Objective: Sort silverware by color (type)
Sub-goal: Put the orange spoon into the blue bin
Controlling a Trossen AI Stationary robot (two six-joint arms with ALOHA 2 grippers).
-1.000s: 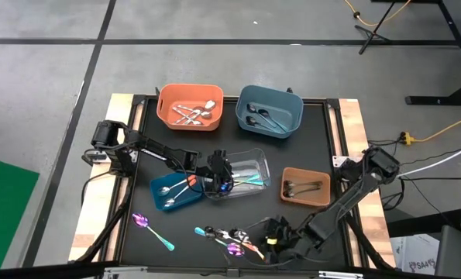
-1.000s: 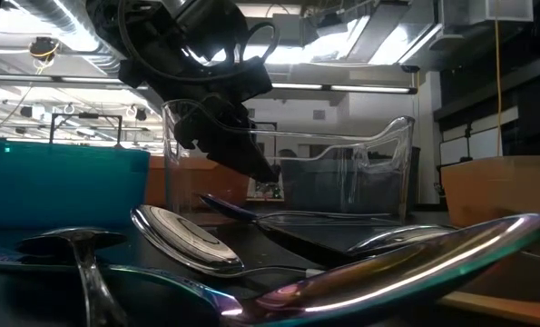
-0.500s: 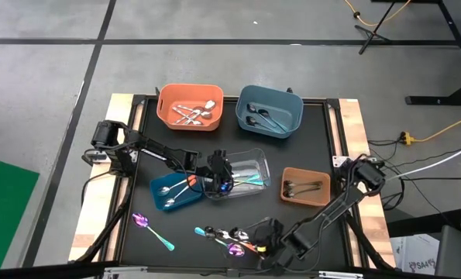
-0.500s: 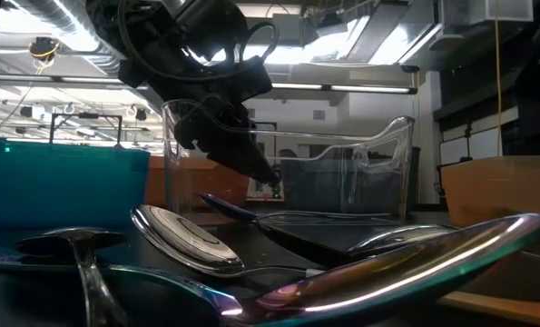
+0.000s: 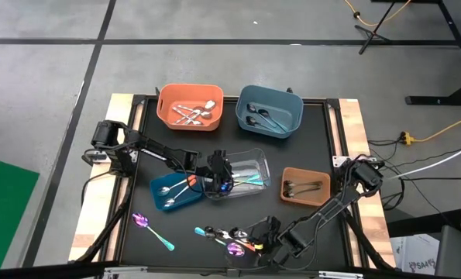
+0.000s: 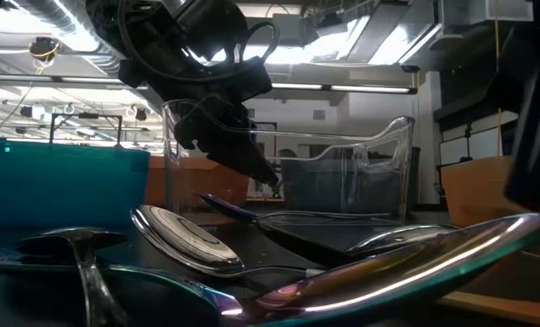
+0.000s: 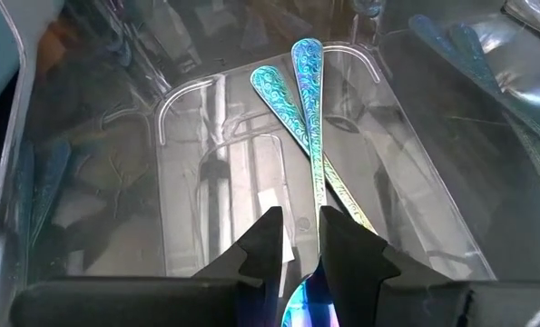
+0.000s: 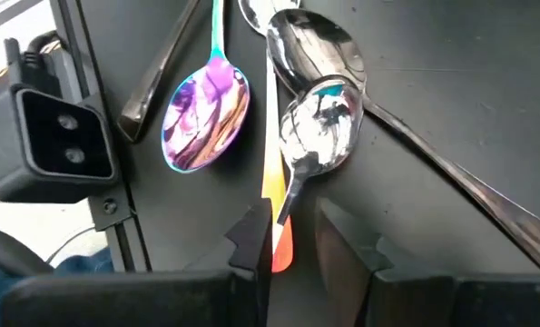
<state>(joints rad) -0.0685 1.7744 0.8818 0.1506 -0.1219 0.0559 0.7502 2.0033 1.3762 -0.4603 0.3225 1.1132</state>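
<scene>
left end effector (image 7: 294, 243) is open and empty over the clear bin (image 5: 259, 163) mid-surface. right end effector (image 8: 292, 234), spread, straddles the orange-handled spoon (image 8: 308, 145) at the front edge.

Iridescent spoons (image 7: 308, 109) crossed in clear bin – mixed silverware heap (image 5: 230, 239) at table front.

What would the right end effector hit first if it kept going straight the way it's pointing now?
Most likely the silver spoon with the orange handle, lying straight ahead of the right end effector. An iridescent purple spoon lies just to one side; depth is hard to judge.
</scene>
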